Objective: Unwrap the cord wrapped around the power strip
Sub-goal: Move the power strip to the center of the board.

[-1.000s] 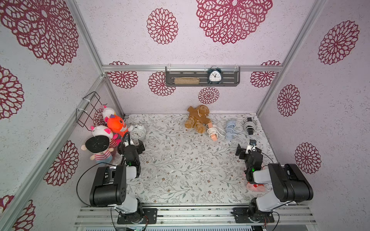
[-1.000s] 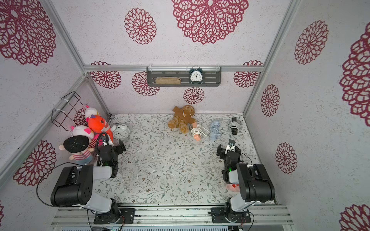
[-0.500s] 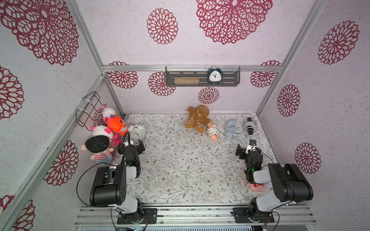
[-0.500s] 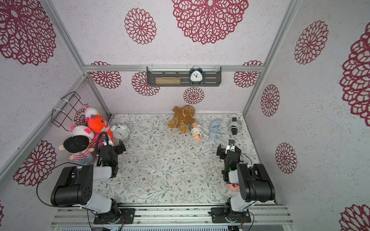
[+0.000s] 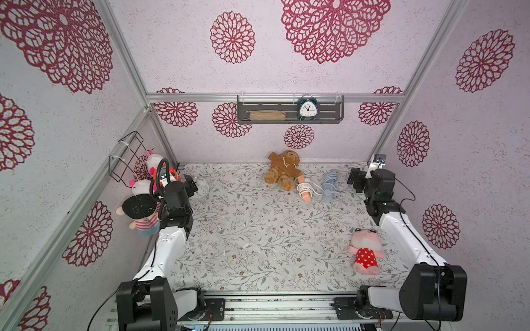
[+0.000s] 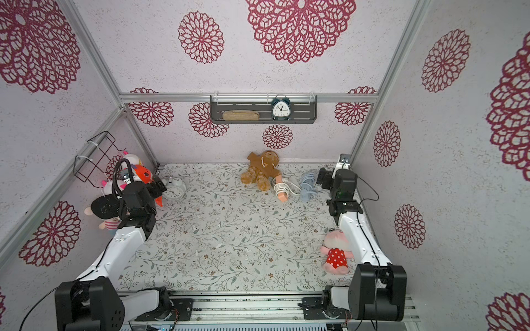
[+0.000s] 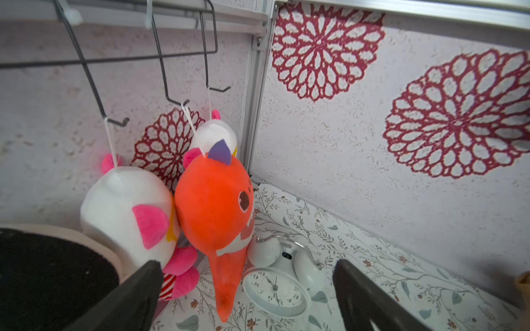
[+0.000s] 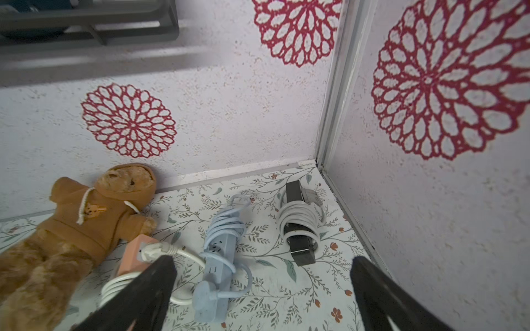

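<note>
Both arms are reaching forward from the near rail, one along each side of the counter [image 5: 252, 235], elbows high and wrists lower. A pink plush [image 5: 364, 253] is lying just beside the right forearm. Farther in, the left fingers [image 5: 191, 183] are spread wide and gripping nothing, hovering near a white alarm clock [image 5: 200, 187] and a hanging orange plush [image 7: 218, 206]. The right fingers [image 5: 354, 180] are gaping just as wide, empty and touching nothing, hanging over the far right corner. Three power strips are lying side by side near the back wall, cords still wound on:
- the peach strip [image 5: 304, 191] is just beside a brown bear [image 5: 282, 170]
- the blue strip [image 5: 329, 183] is sitting in the middle
- the black strip [image 8: 298, 226] is sitting nearest the right wall, hidden in both top views behind the right fingers

A wall shelf [image 5: 289, 110] is hanging beyond.
</note>
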`<state>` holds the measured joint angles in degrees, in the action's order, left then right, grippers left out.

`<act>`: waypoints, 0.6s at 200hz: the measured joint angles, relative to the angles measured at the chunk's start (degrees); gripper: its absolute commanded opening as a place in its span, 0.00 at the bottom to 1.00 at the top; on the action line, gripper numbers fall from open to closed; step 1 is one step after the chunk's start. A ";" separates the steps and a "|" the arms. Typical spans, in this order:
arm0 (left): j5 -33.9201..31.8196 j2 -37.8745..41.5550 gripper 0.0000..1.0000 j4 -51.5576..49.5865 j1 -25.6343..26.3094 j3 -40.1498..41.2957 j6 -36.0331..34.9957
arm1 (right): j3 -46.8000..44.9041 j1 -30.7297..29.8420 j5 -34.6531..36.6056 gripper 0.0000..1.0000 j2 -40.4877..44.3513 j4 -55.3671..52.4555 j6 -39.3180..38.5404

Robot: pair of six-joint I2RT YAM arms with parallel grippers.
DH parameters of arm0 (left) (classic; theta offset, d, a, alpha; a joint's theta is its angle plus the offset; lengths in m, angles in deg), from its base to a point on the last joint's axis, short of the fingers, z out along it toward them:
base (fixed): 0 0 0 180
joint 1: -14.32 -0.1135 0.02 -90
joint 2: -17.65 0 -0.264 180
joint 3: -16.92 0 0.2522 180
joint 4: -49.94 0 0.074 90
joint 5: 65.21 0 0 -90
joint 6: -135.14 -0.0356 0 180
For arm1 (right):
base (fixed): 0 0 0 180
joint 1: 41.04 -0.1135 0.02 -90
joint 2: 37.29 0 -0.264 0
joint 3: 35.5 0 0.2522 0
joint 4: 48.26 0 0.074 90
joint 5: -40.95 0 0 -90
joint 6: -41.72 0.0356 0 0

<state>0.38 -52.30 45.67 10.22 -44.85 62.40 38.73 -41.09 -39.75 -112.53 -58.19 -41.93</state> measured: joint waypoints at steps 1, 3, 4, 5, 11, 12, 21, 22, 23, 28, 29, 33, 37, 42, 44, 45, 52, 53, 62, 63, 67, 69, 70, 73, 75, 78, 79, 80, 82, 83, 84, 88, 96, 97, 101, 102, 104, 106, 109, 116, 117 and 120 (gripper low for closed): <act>-0.07 0.02 0.97 -0.28 0.13 -0.15 0.02 | 0.61 0.02 -0.24 0.99 -0.20 -0.96 0.24; -0.15 0.04 0.97 -1.16 0.44 -0.55 0.22 | 1.20 0.07 -0.50 0.99 -0.33 -1.90 0.35; -0.15 0.07 0.97 -1.46 0.55 -0.66 0.28 | 1.75 0.09 -0.72 0.99 -0.50 -2.71 0.42; -0.15 0.09 0.97 -1.81 0.70 -0.76 0.31 | 2.01 0.11 -0.87 0.99 -0.61 -3.17 0.50; -0.33 0.11 0.97 -4.24 1.77 -1.42 0.59 | 3.89 0.20 -2.08 0.99 -1.60 -6.40 1.20; -0.31 0.11 0.97 -4.57 1.92 -1.49 0.63 | 4.28 0.20 -2.36 0.99 -1.95 -7.19 1.31; 0.00 0.09 0.97 -7.98 3.72 -1.90 1.01 | 6.10 0.28 -4.17 0.99 -3.93 -11.15 2.08; 0.07 0.09 0.97 -8.31 3.87 -1.90 1.05 | 6.32 0.28 -4.42 0.99 -4.28 -11.82 2.25; 0.09 0.09 0.97 -8.90 4.11 -1.90 1.11 | 6.43 0.28 -4.57 0.99 -4.44 -12.04 2.34; 0.59 0.09 0.97 -10.67 4.94 -1.90 1.42 | 7.04 0.28 -5.70 0.99 -5.90 -14.21 2.73; 0.72 0.09 0.97 -11.21 5.18 -1.90 1.46 | 7.19 0.31 -6.08 0.99 -6.29 -14.69 2.86; 1.16 0.11 0.97 -12.66 5.79 -1.90 1.70 | 7.52 0.31 -6.78 0.98 -7.43 -16.06 3.08; 1.64 0.11 0.97 -13.92 6.36 -1.90 1.86 | 7.82 0.37 -7.72 0.98 -8.74 -17.81 3.43; 2.34 0.15 0.97 -15.56 7.19 -1.90 2.27 | 8.15 0.39 -8.41 0.97 -10.19 -19.47 3.78; 2.69 0.17 0.97 -16.24 7.48 -1.90 2.43 | 8.35 0.42 -8.74 0.96 -10.86 -20.31 3.93; 2.80 0.22 0.97 -16.46 7.58 -1.90 2.49 | 8.39 0.42 -8.85 0.96 -11.10 -20.57 3.91; 3.63 0.42 0.97 -18.25 8.46 -1.88 2.93 | 8.96 0.59 -9.68 0.95 -13.42 -22.91 4.35; 3.69 0.48 0.97 -18.40 8.57 -1.86 2.97 | 9.09 0.63 -9.81 0.95 -13.90 -23.39 4.37; 4.70 1.11 0.98 -20.28 9.84 -1.70 3.52 | 10.08 1.03 -10.25 0.93 -16.39 -26.01 5.03; 4.74 1.18 0.98 -20.41 9.94 -1.70 3.56 | 10.19 1.07 -10.27 0.93 -16.57 -26.23 5.14; 5.01 1.64 0.98 -21.29 10.49 -1.66 3.89 | 10.88 1.31 -10.23 0.92 -17.88 -27.43 5.35; 5.09 1.77 0.98 -21.53 10.67 -1.62 3.98 | 11.30 1.44 -10.23 0.92 -18.38 -28.02 5.55; 5.14 1.86 0.98 -21.62 10.73 -1.60 4.02 | 11.43 1.49 -10.21 0.91 -18.56 -28.20 5.57; 5.44 2.25 0.98 -22.03 11.19 -1.49 4.24 | 12.04 1.64 -10.25 0.90 -19.43 -28.87 5.79; 5.55 2.40 0.98 -22.25 11.37 -1.44 4.37 | 12.55 1.75 -10.25 0.89 -19.96 -29.42 5.86; 5.77 2.73 0.99 -22.56 11.72 -1.36 4.55 | 13.20 1.90 -10.32 0.88 -20.65 -29.94 6.10; 5.84 2.82 0.99 -22.64 11.80 -1.31 4.63 | 13.35 1.92 -10.43 0.87 -20.87 -30.01 6.14; 5.95 2.99 0.99 -22.71 12.00 -1.25 4.76 | 13.68 1.95 -10.62 0.87 -21.27 -30.25 6.14; 6.01 3.15 0.99 -22.80 12.20 -1.16 4.94 | 14.01 1.99 -10.78 0.86 -21.59 -30.45 6.36; 6.03 3.21 0.99 -22.84 12.26 -1.11 4.98 | 14.36 2.01 -10.95 0.85 -21.90 -30.62 6.56; 6.14 3.37 0.99 -22.93 12.44 -1.03 5.09 | 14.51 2.03 -11.04 0.84 -22.03 -30.73 6.64; 6.45 3.72 1.00 -23.10 12.87 -0.79 5.51 | 15.26 2.08 -11.72 0.82 -22.88 -30.95 6.67; 7.32 4.26 0.99 -23.37 13.62 -0.17 6.43 | 16.85 2.25 -13.25 0.79 -24.48 -31.15 7.52; 7.37 4.33 0.99 -23.37 13.66 -0.09 6.49 | 16.98 2.25 -13.35 0.79 -24.59 -31.15 7.63; 7.74 4.48 0.99 -23.37 14.01 0.26 6.95 | 17.75 2.14 -14.16 0.78 -25.40 -31.28 7.61; 7.89 4.52 0.99 -23.43 14.12 0.39 7.13 | 17.88 2.14 -14.21 0.78 -25.51 -31.30 7.74; 8.07 4.59 0.99 -23.50 14.23 0.55 7.30 | 18.23 2.05 -14.49 0.78 -25.81 -31.34 8.04; 8.33 4.63 0.98 -23.50 14.40 0.79 7.74 | 18.56 1.88 -14.80 0.78 -26.23 -31.36 7.87; 8.61 4.70 0.98 -23.50 14.60 1.11 8.02 | 19.02 1.70 -15.04 0.77 -26.67 -31.47 8.11; 9.11 4.70 0.97 -23.50 15.08 1.81 8.85 | 19.98 0.94 -15.58 0.75 -27.69 -31.61 8.33; 9.18 4.70 0.97 -23.50 15.13 1.88 8.94 | 20.04 0.87 -15.63 0.74 -27.78 -31.61 8.37; 9.42 4.68 0.97 -23.50 15.32 2.19 9.38 | 20.37 0.39 -15.78 0.74 -28.24 -31.63 8.28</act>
<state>9.80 -47.62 22.18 25.54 -42.66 71.77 59.10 -40.70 -55.53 -140.77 -89.82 -33.65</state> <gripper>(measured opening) 0.981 0.765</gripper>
